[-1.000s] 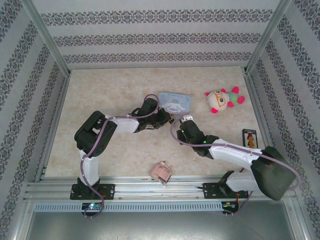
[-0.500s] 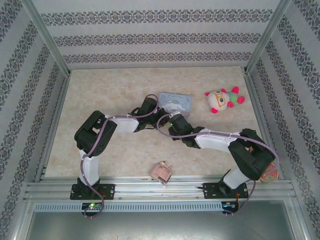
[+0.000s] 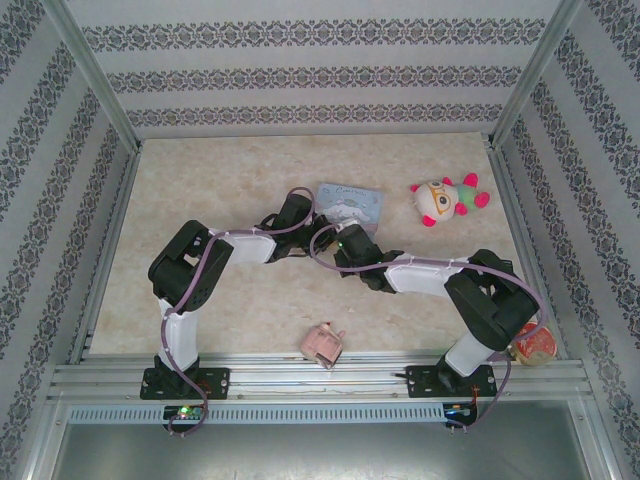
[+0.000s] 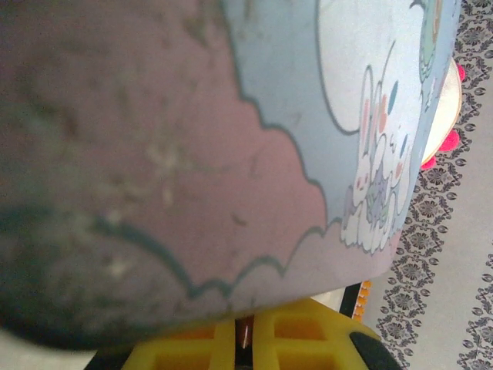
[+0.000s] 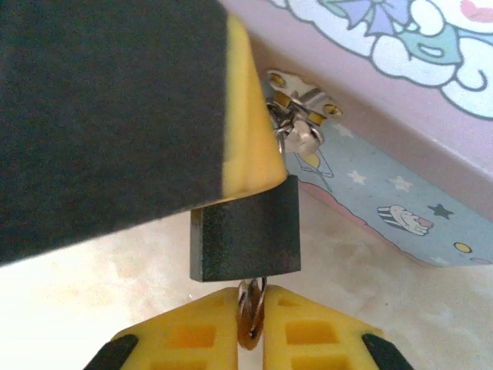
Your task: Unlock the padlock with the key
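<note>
- Since a second ago the right arm has folded in from the 3 o'clock side. The right gripper (image 3: pixel 345 240) is now parked at the near edge of the blue tin (image 3: pixel 352 203), and its jaws have narrowed.
- Right claw is clamped on the head of the key (image 5: pixel 250 312). The key tip meets the underside of the padlock (image 5: pixel 245 235), at 12 o'clock from the fingers.
- The padlock hangs from the hasp (image 5: pixel 300 116) on the tin front and is not open.
- My read: the key is seated or nearly so, and the turn comes next.
- The left gripper (image 4: pixel 244 330) is closed, pressed up against the tin. One of its fingers overlaps the padlock top in the right wrist view. I can't tell whether it actually pinches anything, as the view is too close.
- The arm swing uncovers a round red-and-cream thing (image 3: pixel 533 343) at 4 o'clock.
- The table (image 3: pixel 200 180) is beige with a marble look, and flat. There is a plush toy (image 3: pixel 445 200) at 2 o'clock and a pink block (image 3: pixel 323 345) at 6 o'clock.
- The room is a booth of striped patterned wallpaper (image 3: pixel 300 80) with an aluminium frame and rail at the near edge.
</note>
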Robot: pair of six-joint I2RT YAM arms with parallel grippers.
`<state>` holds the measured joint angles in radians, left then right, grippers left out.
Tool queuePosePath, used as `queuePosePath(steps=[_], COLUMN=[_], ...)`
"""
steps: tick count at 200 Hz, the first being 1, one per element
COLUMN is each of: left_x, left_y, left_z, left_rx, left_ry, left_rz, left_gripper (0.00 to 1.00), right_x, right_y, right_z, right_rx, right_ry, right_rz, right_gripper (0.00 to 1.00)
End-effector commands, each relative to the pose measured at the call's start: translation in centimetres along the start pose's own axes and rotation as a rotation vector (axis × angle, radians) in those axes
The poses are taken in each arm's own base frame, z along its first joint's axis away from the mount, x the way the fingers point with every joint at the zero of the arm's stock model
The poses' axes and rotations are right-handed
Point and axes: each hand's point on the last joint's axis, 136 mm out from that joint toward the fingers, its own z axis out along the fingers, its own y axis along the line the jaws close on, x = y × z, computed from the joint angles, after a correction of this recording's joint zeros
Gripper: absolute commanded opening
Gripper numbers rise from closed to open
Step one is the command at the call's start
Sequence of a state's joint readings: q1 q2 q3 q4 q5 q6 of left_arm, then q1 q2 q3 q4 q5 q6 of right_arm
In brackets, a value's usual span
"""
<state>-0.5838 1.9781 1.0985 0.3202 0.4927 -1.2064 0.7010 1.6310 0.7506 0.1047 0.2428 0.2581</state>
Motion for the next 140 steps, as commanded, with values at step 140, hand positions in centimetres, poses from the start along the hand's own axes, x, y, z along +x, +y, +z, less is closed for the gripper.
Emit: queuePosePath(steps=[140], left_x=[0.2], left_y=[-2.8], left_z=[-1.1], left_rx=[0.124], left_ry=[0.003], left_rz=[-0.012], left_gripper=[0.3], right_x=[-0.7], right_y=[-1.9], right_z=[0.4], right_rx=[-0.219], right_ry=[-0.043], right_rz=[0.338], right_gripper=[0.0])
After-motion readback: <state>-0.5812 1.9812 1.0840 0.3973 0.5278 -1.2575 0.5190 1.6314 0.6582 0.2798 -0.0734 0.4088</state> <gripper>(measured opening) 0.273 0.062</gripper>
